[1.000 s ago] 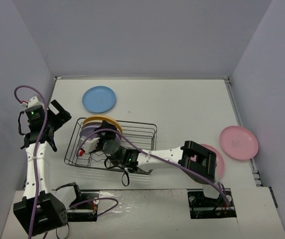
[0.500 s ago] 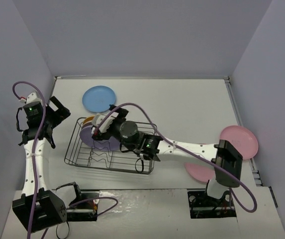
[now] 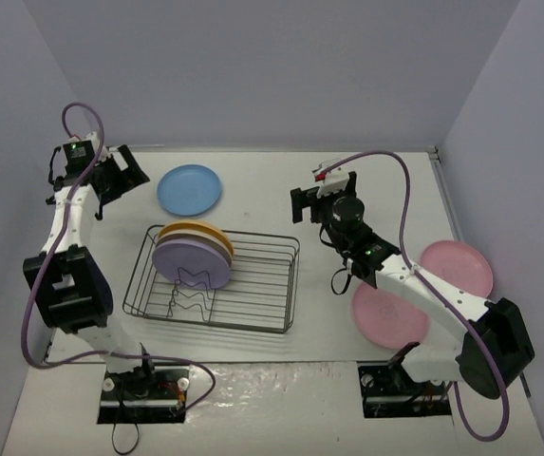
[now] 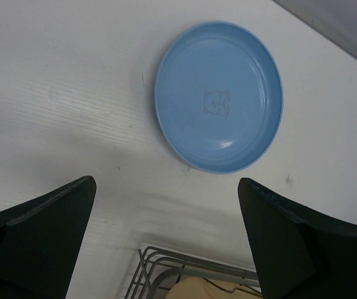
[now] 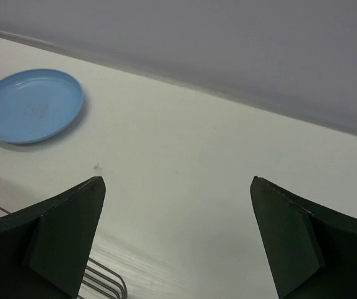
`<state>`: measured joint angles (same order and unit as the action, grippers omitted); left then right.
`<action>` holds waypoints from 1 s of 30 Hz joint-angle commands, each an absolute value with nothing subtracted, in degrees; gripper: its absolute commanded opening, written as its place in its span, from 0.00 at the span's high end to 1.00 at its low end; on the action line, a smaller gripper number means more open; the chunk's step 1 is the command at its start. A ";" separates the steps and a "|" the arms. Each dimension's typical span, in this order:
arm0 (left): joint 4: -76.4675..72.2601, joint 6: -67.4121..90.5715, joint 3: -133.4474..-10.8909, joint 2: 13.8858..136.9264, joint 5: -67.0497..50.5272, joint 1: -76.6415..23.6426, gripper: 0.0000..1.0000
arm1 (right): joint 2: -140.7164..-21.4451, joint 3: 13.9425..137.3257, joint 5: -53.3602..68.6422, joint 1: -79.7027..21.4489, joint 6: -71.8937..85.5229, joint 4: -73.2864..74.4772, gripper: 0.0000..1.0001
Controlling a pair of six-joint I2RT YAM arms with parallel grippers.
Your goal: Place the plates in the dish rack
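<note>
The dish rack (image 3: pixel 253 285) stands at centre left. A purple plate (image 3: pixel 191 264) stands in its left end, with a yellow-orange plate (image 3: pixel 196 229) behind it and a paler edge between them. The blue plate (image 3: pixel 189 189) lies flat behind the rack. Two pink plates (image 3: pixel 456 272) (image 3: pixel 390 313) lie at the right. My left gripper (image 3: pixel 124 176) is open and empty, left of the blue plate (image 4: pixel 218 96). My right gripper (image 3: pixel 302 204) is open and empty above the table, right of the rack. The rack's corner (image 4: pixel 166 265) and the blue plate (image 5: pixel 32 104) show in the wrist views.
Grey walls enclose the table on three sides. The table's right edge has a raised strip (image 3: pixel 447 204). Both arm bases sit at the near edge. A purple cable loops over each arm.
My right gripper let go of the purple plate, now standing in the rack, and pulled back to the right. My left gripper swung toward the far left corner.
</note>
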<state>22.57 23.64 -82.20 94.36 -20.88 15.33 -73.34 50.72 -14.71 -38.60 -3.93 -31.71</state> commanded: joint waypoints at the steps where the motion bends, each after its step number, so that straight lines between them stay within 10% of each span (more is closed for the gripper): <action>1: 26.24 18.82 -91.98 99.19 -22.34 12.00 0.03 | -69.58 46.20 -13.61 -30.73 5.69 -36.95 0.00; 19: 44.80 11.56 -125.39 123.85 -16.16 13.91 0.03 | -72.52 39.91 -6.39 -20.13 9.58 -42.65 0.00; 30: 34.31 11.93 -120.26 127.61 -24.27 15.82 0.03 | -76.60 52.27 -7.56 -21.12 8.09 -28.26 0.00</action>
